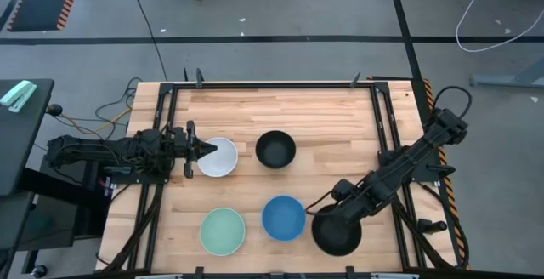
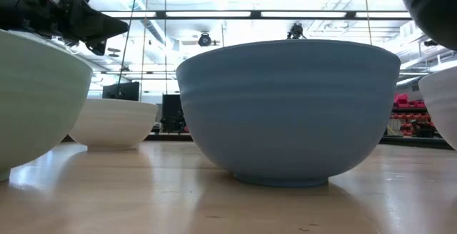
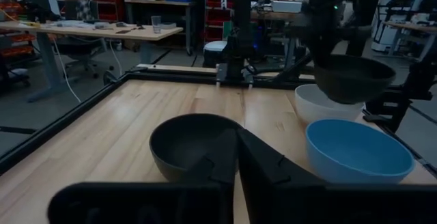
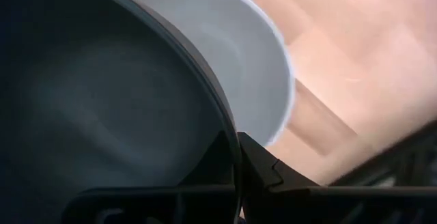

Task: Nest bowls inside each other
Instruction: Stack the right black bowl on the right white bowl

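A black bowl (image 1: 336,235) hangs in my right gripper (image 1: 331,211) near the table's near right corner, lifted above a white bowl (image 3: 315,104) that it hides in the high view. A blue bowl (image 1: 283,218) and a mint bowl (image 1: 223,230) stand on their bases along the near edge. A second black bowl (image 1: 275,149) and a second white bowl (image 1: 223,160) stand mid-table. My left gripper (image 1: 211,150) is shut and hovers over that white bowl's left rim, clear of it in the low view (image 2: 118,27). My right gripper holds the black bowl by its rim (image 4: 229,132), on the side toward the table's far edge. One finger is inside the bowl and one outside. The bowl is lifted clear and hangs over the white bowl (image 4: 259,67).
Black metal rails (image 1: 272,86) frame the wooden table top. Bare wood lies along the far edge and on the far right. Cables trail off the left side by the left arm's base (image 1: 85,151).
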